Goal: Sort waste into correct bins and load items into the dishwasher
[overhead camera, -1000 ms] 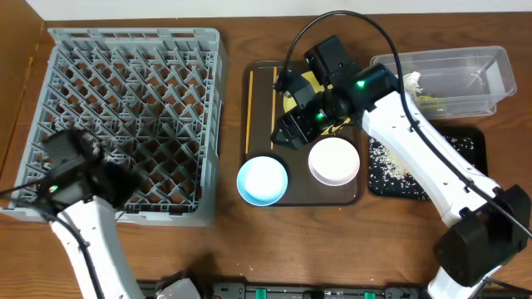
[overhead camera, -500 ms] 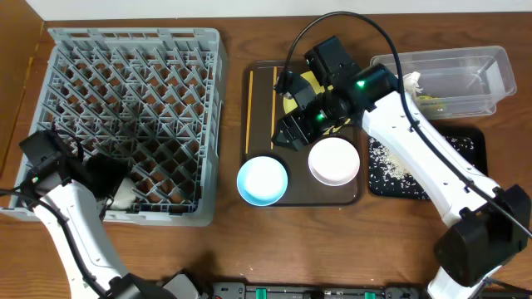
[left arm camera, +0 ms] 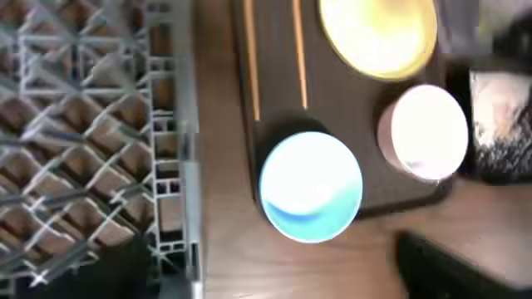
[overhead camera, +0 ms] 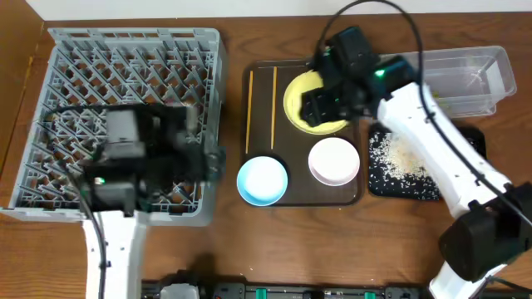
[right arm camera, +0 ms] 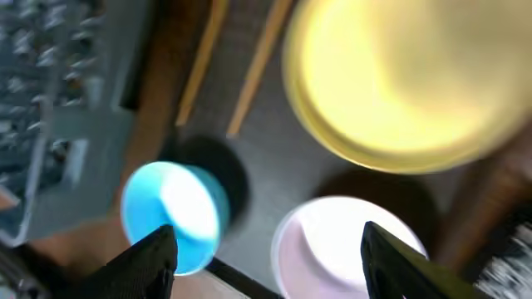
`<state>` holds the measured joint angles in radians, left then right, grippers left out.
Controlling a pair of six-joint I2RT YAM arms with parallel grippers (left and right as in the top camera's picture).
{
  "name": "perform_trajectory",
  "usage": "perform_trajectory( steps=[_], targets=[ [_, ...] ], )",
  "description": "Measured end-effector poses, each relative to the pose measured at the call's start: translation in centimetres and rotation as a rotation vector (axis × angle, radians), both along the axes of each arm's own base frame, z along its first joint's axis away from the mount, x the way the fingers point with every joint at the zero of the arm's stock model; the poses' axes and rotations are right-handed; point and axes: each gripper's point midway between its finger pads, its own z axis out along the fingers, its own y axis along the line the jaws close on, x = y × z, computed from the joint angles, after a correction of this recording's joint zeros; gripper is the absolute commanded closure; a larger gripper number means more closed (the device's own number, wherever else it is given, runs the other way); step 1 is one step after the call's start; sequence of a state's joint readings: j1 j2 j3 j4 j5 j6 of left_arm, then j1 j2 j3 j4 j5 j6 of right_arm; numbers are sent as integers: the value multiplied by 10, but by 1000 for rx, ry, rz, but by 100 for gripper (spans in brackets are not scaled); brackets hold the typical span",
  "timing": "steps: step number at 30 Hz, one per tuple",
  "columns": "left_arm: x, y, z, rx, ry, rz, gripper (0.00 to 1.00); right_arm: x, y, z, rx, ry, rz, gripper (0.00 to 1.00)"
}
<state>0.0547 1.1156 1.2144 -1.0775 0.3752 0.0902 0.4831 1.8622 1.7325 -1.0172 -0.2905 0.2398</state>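
From overhead, right gripper (overhead camera: 318,106) above the yellow plate (overhead camera: 296,106) on the brown tray (overhead camera: 259,75), left gripper (overhead camera: 208,160) blurred at the rack (overhead camera: 133,58) edge; from the left wrist, dark fingers (left arm camera: 449,266) apart, empty, near the blue bowl (left arm camera: 311,187); from the right wrist, fingers wide apart, holding nothing.

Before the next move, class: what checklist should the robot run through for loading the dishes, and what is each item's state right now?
1. Right gripper open and empty: ok.
2. Right gripper over the yellow plate: ok.
3. Rice on the black tray, off the dishes: ok.
4. Dish rack has free slots: ok.
5. Blue bowl and white bowl empty: ok.
6. Wrist views sharp enough to judge a grip: not ok, both are blurred.
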Motion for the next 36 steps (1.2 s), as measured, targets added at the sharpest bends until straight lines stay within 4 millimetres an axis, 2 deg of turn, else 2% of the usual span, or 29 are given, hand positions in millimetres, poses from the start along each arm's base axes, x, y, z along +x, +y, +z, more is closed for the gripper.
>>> perform_trajectory(
  steps=[2,3,4,7,10,11,12,13,17,18,20,24,30,33,36],
  targets=[
    [-5,-18,0,40,-13,-91,1,6,-17,-2,-16,17,-50,32],
    [-6,-22,0,52,-15,-112,1,6,-23,-4,-25,32,-66,40],
    [-7,-28,-1,73,-16,-146,1,6,-31,-6,-37,45,-84,43],
    [-8,-29,-3,92,-14,-161,1,3,-34,-6,-52,51,-77,42],
    [-7,-27,-4,102,-10,-158,1,-4,-26,12,-84,-43,-16,40],
    [-7,-27,-5,102,-10,-158,1,-8,-22,22,-93,-85,7,36],
    [-7,-27,-5,102,-9,-158,1,-20,-15,46,-100,-169,48,13],
    [-7,-27,-5,102,-8,-158,1,-29,-9,65,-98,-231,77,1],
    [-7,-27,-5,102,-8,-158,2,-80,-1,146,-37,-462,162,1],
    [-7,-27,-5,102,-8,-158,2,-89,-3,159,-27,-499,171,1],
    [-7,-27,-5,102,-8,-158,2,-97,-10,166,-46,-525,180,1],
    [-7,-27,-5,102,-8,-158,2,-94,-23,165,-128,-563,180,1],
    [-7,-27,-5,102,-8,-158,2,-85,-53,158,-218,-542,114,1],
    [-7,-27,-5,102,-8,-158,2,-80,-64,172,-204,-597,74,1],
    [-7,-27,-5,102,-8,-158,2,-69,-96,208,-126,-766,-60,1]
  ],
)
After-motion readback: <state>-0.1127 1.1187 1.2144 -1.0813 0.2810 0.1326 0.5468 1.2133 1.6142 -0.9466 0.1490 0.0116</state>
